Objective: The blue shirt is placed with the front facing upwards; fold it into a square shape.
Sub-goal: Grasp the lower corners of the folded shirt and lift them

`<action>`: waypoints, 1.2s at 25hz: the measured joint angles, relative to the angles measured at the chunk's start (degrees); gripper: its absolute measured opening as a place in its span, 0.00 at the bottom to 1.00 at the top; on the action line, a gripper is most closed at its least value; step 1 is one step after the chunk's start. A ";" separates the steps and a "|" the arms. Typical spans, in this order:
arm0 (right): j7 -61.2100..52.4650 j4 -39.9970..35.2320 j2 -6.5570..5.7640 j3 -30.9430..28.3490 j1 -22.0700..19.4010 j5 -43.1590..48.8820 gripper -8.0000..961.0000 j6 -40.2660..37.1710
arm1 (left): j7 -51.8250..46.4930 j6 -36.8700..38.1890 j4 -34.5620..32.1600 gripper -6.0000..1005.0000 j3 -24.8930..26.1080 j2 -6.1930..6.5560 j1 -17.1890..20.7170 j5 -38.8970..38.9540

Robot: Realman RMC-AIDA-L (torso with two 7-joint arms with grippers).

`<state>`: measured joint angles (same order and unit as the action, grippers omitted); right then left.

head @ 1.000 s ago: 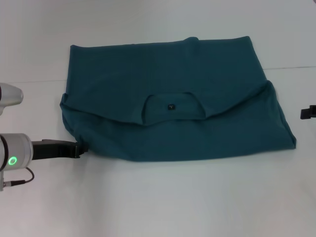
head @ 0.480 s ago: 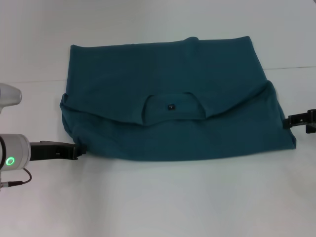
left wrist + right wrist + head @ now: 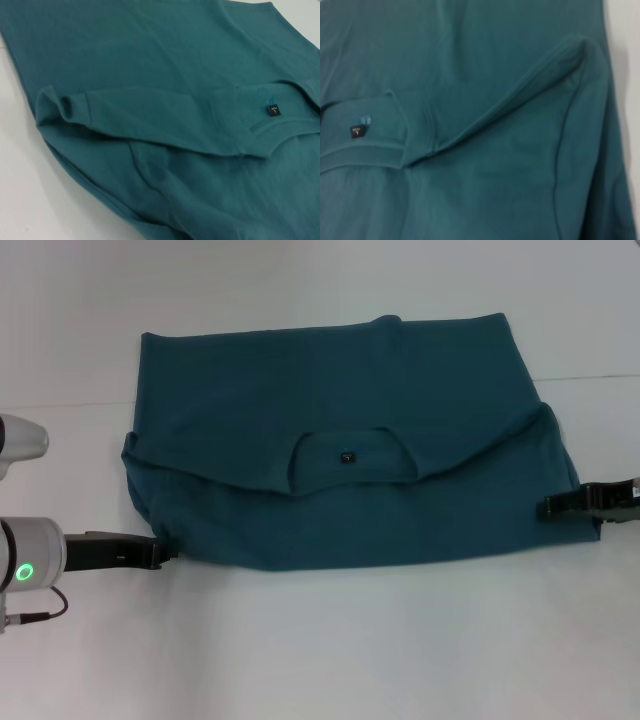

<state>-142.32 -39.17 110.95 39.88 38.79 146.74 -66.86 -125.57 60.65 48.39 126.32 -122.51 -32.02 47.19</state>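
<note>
The blue shirt (image 3: pixel 330 440) lies on the white table (image 3: pixel 330 640), its upper part folded down so the collar with the small dark neck label (image 3: pixel 347 456) sits mid-cloth. The label's lettering shows an L. My left gripper (image 3: pixel 165 550) is at the shirt's near-left corner, touching its edge. My right gripper (image 3: pixel 548 507) reaches in over the shirt's right edge, low on that side. The left wrist view looks along the folded sleeve and the blue shirt (image 3: pixel 150 75) to the label (image 3: pixel 274 111). The right wrist view shows the blue shirt (image 3: pixel 495 150), its folded sleeve seam and the label (image 3: pixel 358 131).
White table surface surrounds the shirt on all sides, with a wide bare strip along the near edge (image 3: pixel 350 670). A faint seam line in the table (image 3: pixel 590 378) runs behind the shirt.
My right gripper has come in from the right edge of the head view onto the shirt's right side. My left gripper has slid slightly down and toward me at the near-left corner.
</note>
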 joint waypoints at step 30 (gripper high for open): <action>8.30 -3.29 -1.51 -4.38 -6.08 -12.55 0.07 -7.26 | -0.18 10.90 5.88 0.05 4.16 1.79 0.55 0.52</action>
<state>-134.02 -42.46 109.45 35.50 32.70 134.19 -74.12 -125.75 71.54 54.27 130.48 -120.72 -31.47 47.71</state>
